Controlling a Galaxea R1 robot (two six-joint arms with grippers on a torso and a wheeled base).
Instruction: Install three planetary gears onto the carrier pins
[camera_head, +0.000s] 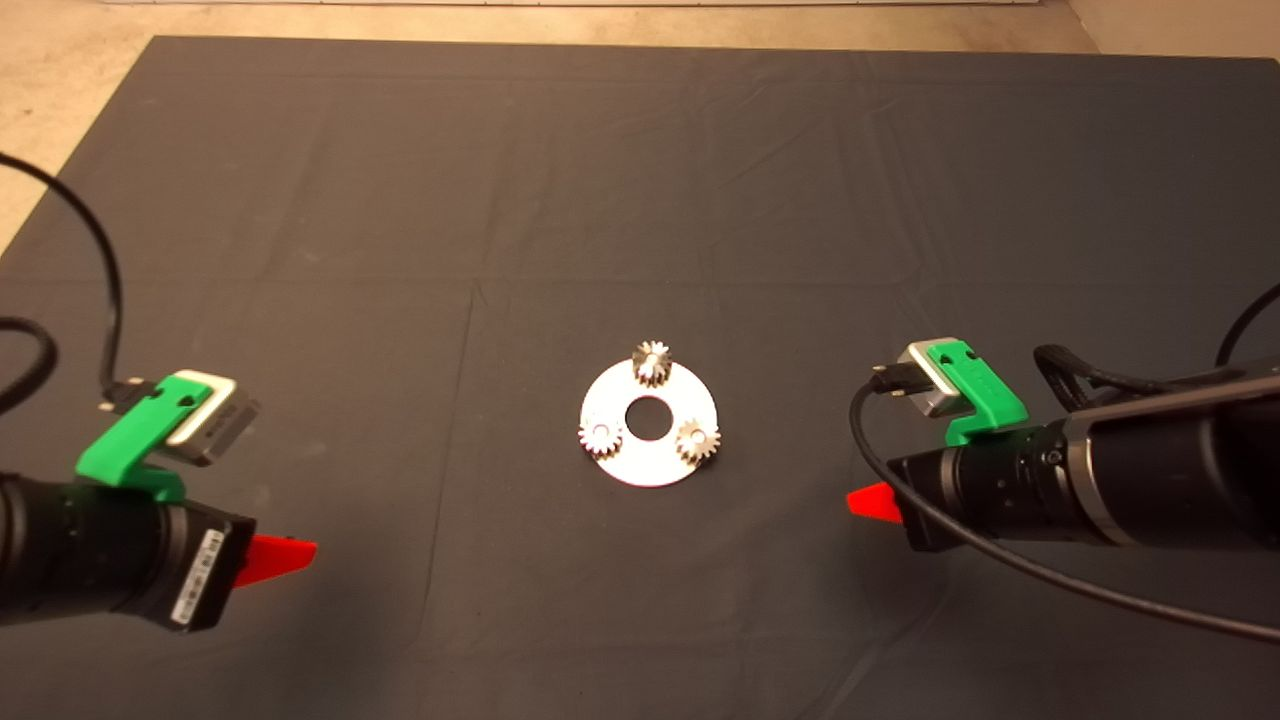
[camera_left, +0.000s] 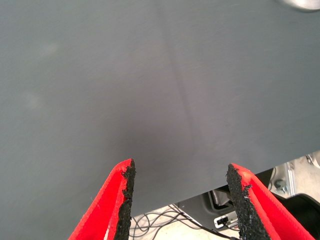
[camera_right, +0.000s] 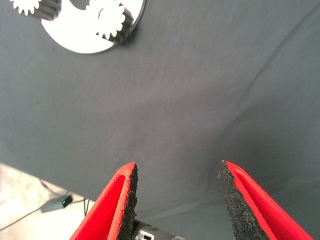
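A flat round silver disc (camera_head: 650, 470) with a central hole lies mid-mat. Three small toothed planetary gears sit on it: one at the far side (camera_head: 651, 364), one at the left (camera_head: 599, 436), one at the right (camera_head: 698, 441). Each gear covers its carrier pin, so the pins are hidden. The right wrist view catches part of the disc (camera_right: 80, 40) and two gears (camera_right: 111, 21). My left gripper (camera_head: 285, 558) hovers open at the lower left, well clear of the disc. My right gripper (camera_head: 872, 503) is open to the right of the disc, nothing between its fingers.
The dark mat (camera_head: 640, 200) covers the table, with creases running across it. Bare floor shows past its far edge and far-left corner. Black cables trail from both wrist cameras. Cables and equipment on the floor (camera_left: 220, 220) show beyond the mat's near edge.
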